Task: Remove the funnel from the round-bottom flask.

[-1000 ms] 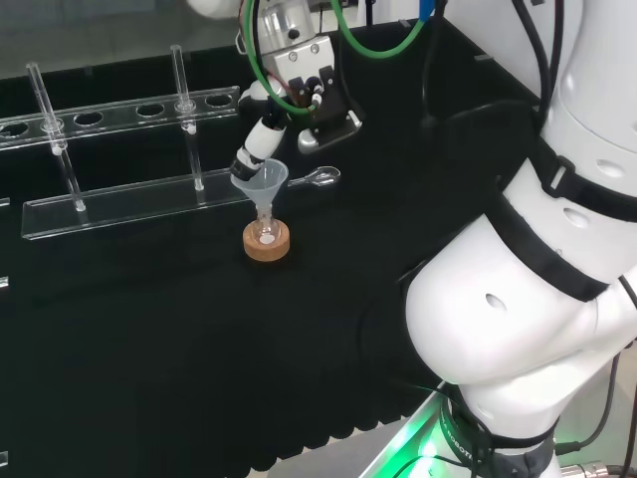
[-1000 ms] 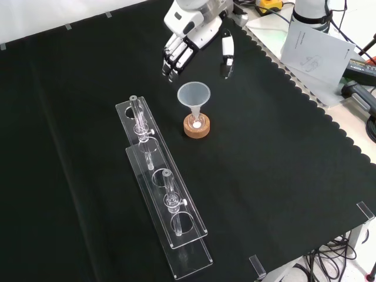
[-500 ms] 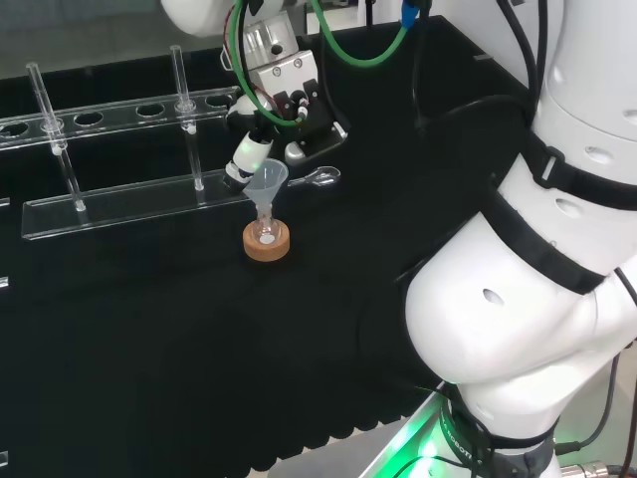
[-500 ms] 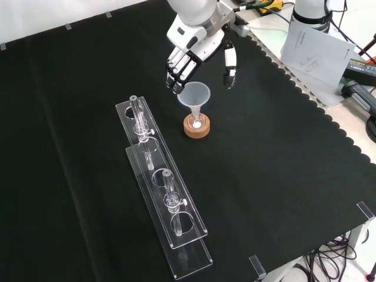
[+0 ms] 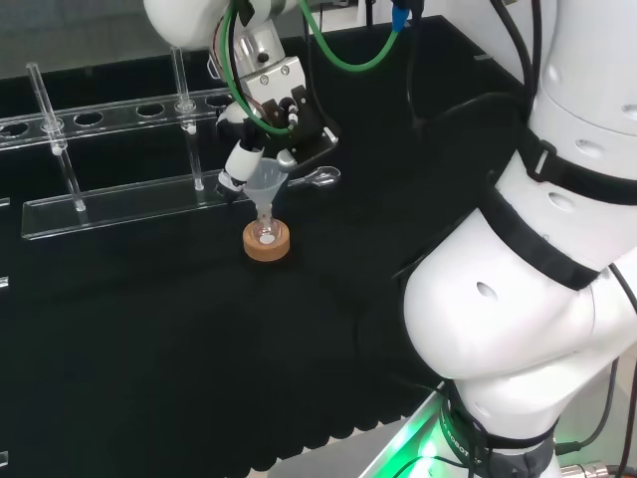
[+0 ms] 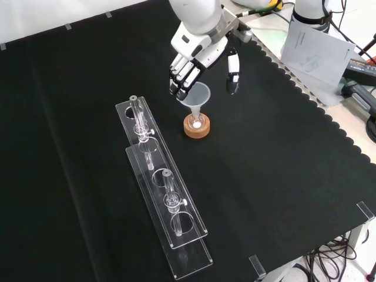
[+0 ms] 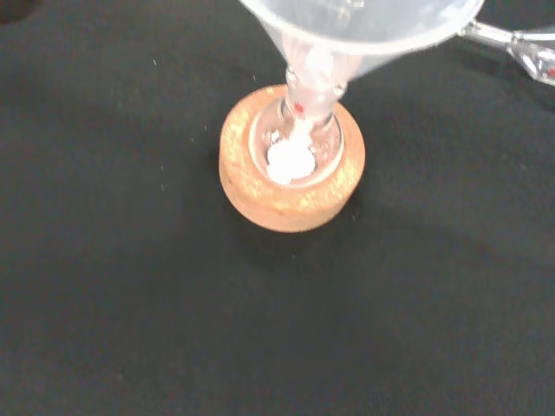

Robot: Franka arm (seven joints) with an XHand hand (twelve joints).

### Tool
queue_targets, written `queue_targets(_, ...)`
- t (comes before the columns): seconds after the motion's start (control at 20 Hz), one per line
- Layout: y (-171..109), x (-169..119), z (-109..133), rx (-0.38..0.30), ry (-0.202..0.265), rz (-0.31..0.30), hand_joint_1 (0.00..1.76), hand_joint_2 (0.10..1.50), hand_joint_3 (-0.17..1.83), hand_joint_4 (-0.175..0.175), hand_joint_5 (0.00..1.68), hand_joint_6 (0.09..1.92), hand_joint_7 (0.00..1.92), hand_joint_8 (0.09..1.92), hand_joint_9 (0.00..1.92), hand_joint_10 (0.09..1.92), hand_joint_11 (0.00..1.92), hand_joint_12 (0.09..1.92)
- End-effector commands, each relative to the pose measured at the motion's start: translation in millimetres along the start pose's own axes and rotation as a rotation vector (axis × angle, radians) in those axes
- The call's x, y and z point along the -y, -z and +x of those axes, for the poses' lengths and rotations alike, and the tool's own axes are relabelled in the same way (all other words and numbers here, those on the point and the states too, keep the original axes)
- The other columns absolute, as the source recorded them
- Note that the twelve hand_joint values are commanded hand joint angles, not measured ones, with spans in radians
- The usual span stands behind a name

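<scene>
Approach to the funnel. The funnel (image 6: pixel 195 96) sat with its stem in the neck of the round-bottom flask (image 6: pixel 196 121), which rested in a cork ring (image 6: pixel 196 127) near the middle of the black tabletop (image 6: pixel 282 176). In the wrist view the stem was seated in the flask's neck and a small white patch lay at the bottom of the bulb.

Over the preceding second the hand (image 6: pixel 191 59) had come down and forward from a position clear of the funnel. In the front view its fingers (image 6: pixel 179 82) now reached the far left part of the funnel's rim, and the thumb (image 6: pixel 233 70) hung apart on the right side of the cone. The fingers were spread and only slightly bent, with nothing between them; whether they touched the rim could not be told. In the head view the hand (image 5: pixel 261 105) stood directly above and behind the cone.

The funnel and flask had not shifted in that time. The change therefore marked the end of the approach rather than a grasp: the funnel remained in the flask, and the likely next step was to close fingers and thumb on the cone and lift it straight up. A clear rack (image 6: pixel 161 188) with tubes lay just beside the stand, on its left in the front view.
</scene>
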State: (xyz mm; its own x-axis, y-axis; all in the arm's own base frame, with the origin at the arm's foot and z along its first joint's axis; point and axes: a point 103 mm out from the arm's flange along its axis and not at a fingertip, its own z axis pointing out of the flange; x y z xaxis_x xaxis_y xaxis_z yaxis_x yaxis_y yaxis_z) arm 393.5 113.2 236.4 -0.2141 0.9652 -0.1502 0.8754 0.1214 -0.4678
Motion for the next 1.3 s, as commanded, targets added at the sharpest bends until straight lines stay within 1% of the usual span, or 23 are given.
queue_targets(0.05, -13, -13, -15, 0.020, -0.044, 0.026, 0.56, 0.71, 0.20, -0.002, 0.10, 0.09, 0.00, 0.35, 0.05, 0.87, 0.20, 1.51)
queue_targets(0.15, -13, -14, -15, 0.026, -0.048, 0.024, 0.57, 0.71, 0.20, -0.002, 0.10, 0.09, 0.00, 0.35, 0.05, 0.87, 0.20, 1.51)
queue_targets(0.4, -16, -18, -17, 0.005, -0.037, 0.035, 0.57, 0.71, 0.20, -0.002, 0.10, 0.09, 0.00, 0.36, 0.06, 0.87, 0.20, 1.51)
queue_targets(0.9, -23, -25, -14, 0.024, -0.034, 0.043, 0.57, 0.71, 0.20, -0.002, 0.11, 0.09, 0.00, 0.37, 0.07, 0.87, 0.21, 1.51)
queue_targets(1.1, -26, -29, -16, 0.031, -0.036, 0.052, 0.57, 0.72, 0.20, -0.002, 0.11, 0.09, 0.00, 0.41, 0.09, 0.86, 0.21, 1.50)
queue_targets(1.3, -31, -32, -17, 0.035, -0.034, 0.062, 0.58, 0.72, 0.20, -0.002, 0.13, 0.09, 0.00, 0.49, 0.14, 0.83, 0.23, 1.49)
